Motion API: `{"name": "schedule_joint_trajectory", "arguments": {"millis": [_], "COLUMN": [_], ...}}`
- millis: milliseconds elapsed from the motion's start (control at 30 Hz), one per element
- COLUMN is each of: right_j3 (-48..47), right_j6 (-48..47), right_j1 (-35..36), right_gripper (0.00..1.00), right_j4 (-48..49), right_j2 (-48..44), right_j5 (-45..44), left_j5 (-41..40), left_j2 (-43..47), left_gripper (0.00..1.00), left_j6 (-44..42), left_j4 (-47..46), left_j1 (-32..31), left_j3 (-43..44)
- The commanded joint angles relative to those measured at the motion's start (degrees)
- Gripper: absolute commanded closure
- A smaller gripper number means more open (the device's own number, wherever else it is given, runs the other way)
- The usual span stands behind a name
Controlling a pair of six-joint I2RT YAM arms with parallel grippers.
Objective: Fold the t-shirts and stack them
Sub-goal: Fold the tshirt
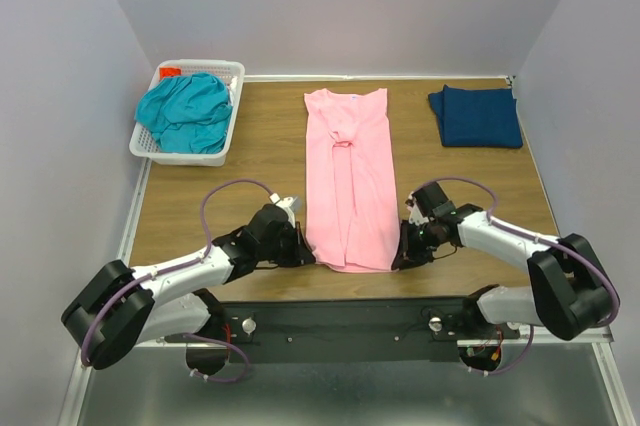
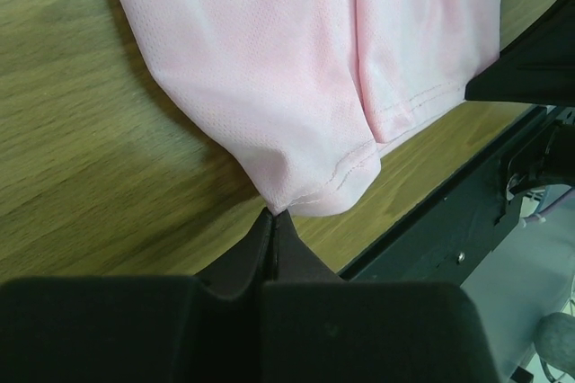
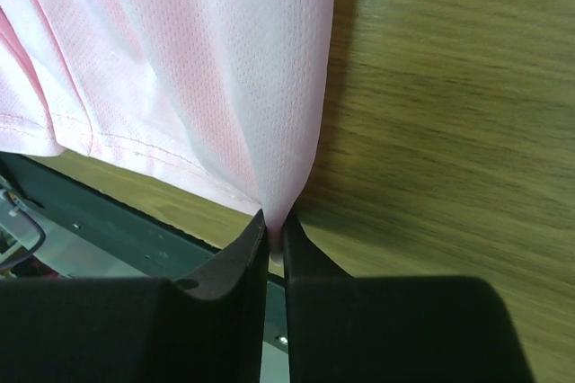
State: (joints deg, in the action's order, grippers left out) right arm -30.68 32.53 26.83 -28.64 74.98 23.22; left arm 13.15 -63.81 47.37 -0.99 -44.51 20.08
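Observation:
The light pink t-shirt (image 1: 348, 181) lies in a long narrow strip down the middle of the table, sides folded in, hem towards me. My left gripper (image 1: 306, 258) is shut on the hem's left corner (image 2: 310, 194). My right gripper (image 1: 398, 262) is closing on the hem's right corner (image 3: 287, 194). The navy t-shirt (image 1: 476, 116) lies folded at the far right. The teal t-shirt (image 1: 187, 111) is bunched in the white lattice basket (image 1: 222, 154) at the far left.
The table's near edge and the black mounting rail (image 1: 350, 321) run just on my side of both grippers. Walls close in on the left, back and right. Bare wood (image 1: 260, 136) lies between the basket and the pink shirt.

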Motion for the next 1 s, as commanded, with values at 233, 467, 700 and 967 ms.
{"name": "schedule_joint_trajectory", "arguments": {"millis": [233, 467, 700, 967], "right_j3": [-7.01, -18.53, -28.80, -40.50], "right_j6": [-0.19, -0.72, -0.45, -1.86], "right_j1": [0.50, 0.42, 0.15, -1.69], "right_gripper": [0.93, 0.93, 0.93, 0.93], "right_j4": [0.96, 1.65, 3.86, 5.09], "right_j2": [-4.14, -1.95, 4.90, 15.10], "right_j5": [-6.61, -15.66, -24.44, -27.09], "left_j5": [-5.67, -9.71, -14.54, -13.77], "left_j2": [-1.40, -5.44, -8.61, -16.78], "left_gripper": [1.00, 1.00, 1.00, 1.00], "left_j6": [-0.62, -4.30, -6.06, -8.43], "left_j4": [-2.52, -1.91, -2.87, -7.44], "left_j1": [-0.14, 1.62, 5.22, 11.37], "left_j3": [5.32, 12.70, 20.35, 27.99]}}
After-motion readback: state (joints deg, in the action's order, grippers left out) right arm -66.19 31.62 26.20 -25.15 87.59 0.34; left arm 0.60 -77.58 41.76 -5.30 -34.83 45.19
